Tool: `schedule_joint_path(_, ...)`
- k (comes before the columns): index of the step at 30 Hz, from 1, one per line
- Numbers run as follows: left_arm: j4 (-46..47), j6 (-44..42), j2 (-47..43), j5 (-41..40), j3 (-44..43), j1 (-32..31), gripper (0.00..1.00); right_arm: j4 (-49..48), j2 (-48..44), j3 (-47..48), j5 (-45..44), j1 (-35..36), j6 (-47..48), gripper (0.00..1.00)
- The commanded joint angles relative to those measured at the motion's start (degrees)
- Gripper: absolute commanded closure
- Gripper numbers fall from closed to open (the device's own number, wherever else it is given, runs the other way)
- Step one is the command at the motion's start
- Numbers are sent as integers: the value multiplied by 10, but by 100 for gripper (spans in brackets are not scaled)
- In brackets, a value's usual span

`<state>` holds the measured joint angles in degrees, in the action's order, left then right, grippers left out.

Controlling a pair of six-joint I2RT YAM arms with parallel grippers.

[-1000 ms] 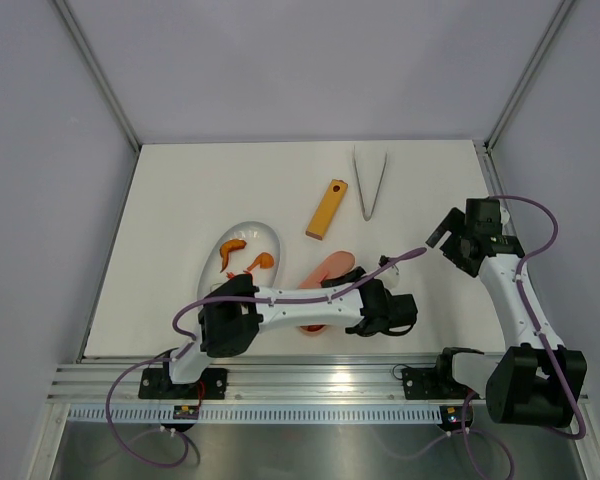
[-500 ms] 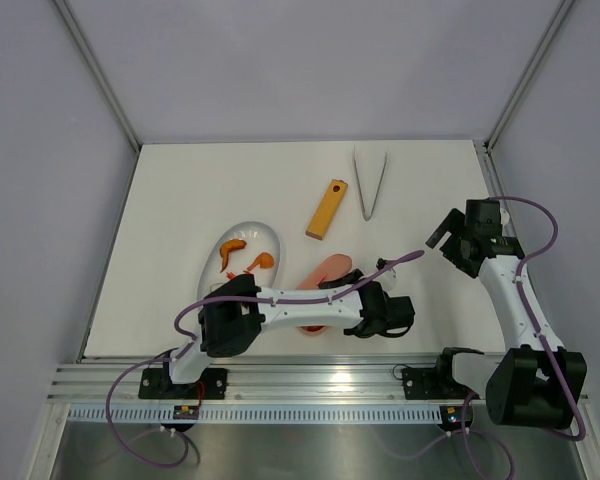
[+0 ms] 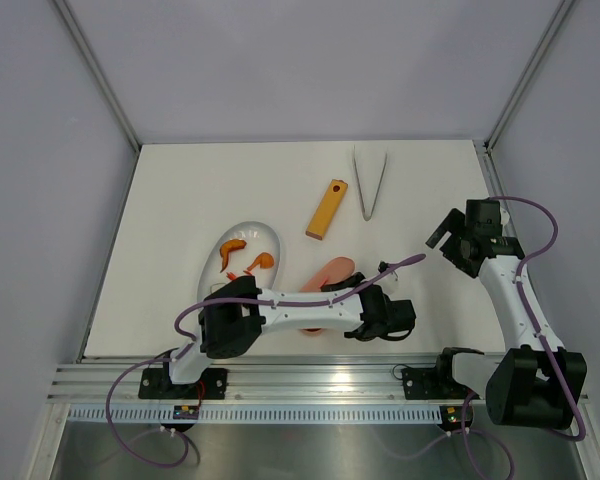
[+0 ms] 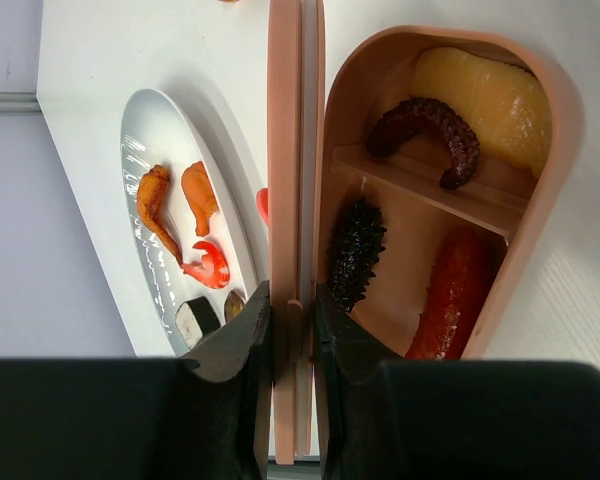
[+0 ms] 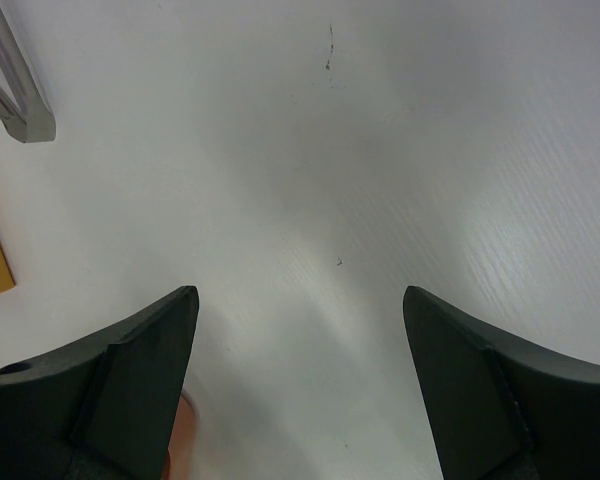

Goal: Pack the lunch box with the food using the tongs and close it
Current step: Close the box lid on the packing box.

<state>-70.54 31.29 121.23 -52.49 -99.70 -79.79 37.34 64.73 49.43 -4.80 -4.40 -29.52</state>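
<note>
My left gripper (image 4: 292,300) is shut on the pink lid (image 4: 285,150), which stands on edge between its fingers. Right of the lid lies the open lunch box (image 4: 540,230) with a yellow piece (image 4: 485,95), a brown curl (image 4: 430,125), a dark spiky piece (image 4: 357,250) and a red sausage (image 4: 450,295) in it. From above, the left arm covers most of the lunch box (image 3: 332,268), and the left gripper (image 3: 365,318) sits at its near end. The tongs (image 3: 368,183) lie at the back of the table, untouched. My right gripper (image 3: 440,230) hovers open and empty over bare table.
A white oval plate (image 4: 145,130) to the left holds orange shrimps (image 4: 198,195), a red piece (image 4: 212,265) and a dark-and-white cube (image 4: 196,320). A yellow-orange bar with a hole (image 3: 326,208) lies beside the tongs. In the right wrist view the tongs' tip (image 5: 20,110) shows at the upper left.
The left gripper with the lid has shifted slightly left and toward the near edge. The right arm has stayed where it was.
</note>
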Motion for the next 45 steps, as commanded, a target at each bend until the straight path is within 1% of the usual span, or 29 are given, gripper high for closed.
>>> schedule_joint_path(1, 9, -1, -9, -14, 2, -4, 100, -15, -10, -4, 14, -3, 8, 9)
schedule_joint_path(9, 14, -7, -1, -17, 5, -4, 100, -17, -8, -7, 14, -3, 8, 9)
schedule_joint_path(18, 40, -18, -19, 7, 32, -3, 100, -17, -8, -8, 15, -3, 8, 9)
schedule_joint_path(19, 42, -18, -20, 10, 32, -3, 97, -17, -7, -7, 14, -3, 8, 9)
schedule_joint_path(21, 43, -18, -19, 12, 34, -3, 94, -17, -7, -8, 14, -3, 8, 9)
schedule_joint_path(22, 44, -20, -19, 16, 35, -3, 89, -17, -8, -8, 14, -3, 8, 9)
schedule_joint_path(25, 44, -20, -20, 17, 36, -4, 83, -17, -8, -8, 13, -3, 8, 9)
schedule_joint_path(26, 45, -20, -20, 17, 36, -3, 77, -16, -8, -8, 13, -3, 8, 9)
schedule_joint_path(30, 44, -20, -21, 18, 36, -4, 67, -16, -8, -8, 14, -3, 7, 9)
schedule_joint_path(32, 44, -21, -21, 18, 36, -4, 66, -16, -8, -7, 14, -3, 8, 9)
schedule_joint_path(33, 44, -21, -21, 19, 35, -4, 62, -17, -9, -8, 14, -3, 8, 9)
schedule_joint_path(36, 42, -20, -22, 19, 35, -3, 61, -16, -8, -7, 13, -3, 9, 9)
schedule_joint_path(39, 37, -20, -27, 25, 34, -4, 55, -16, -9, -7, 12, -3, 8, 9)
schedule_joint_path(42, 34, -23, -35, 37, 30, -5, 39, -15, -9, -7, 13, -3, 9, 9)
schedule_joint_path(43, 35, -25, -38, 47, 29, -4, 29, -16, -10, -7, 11, -3, 10, 9)
schedule_joint_path(45, 38, -30, -46, 57, 28, -4, 17, -15, -10, -6, 11, -3, 8, 9)
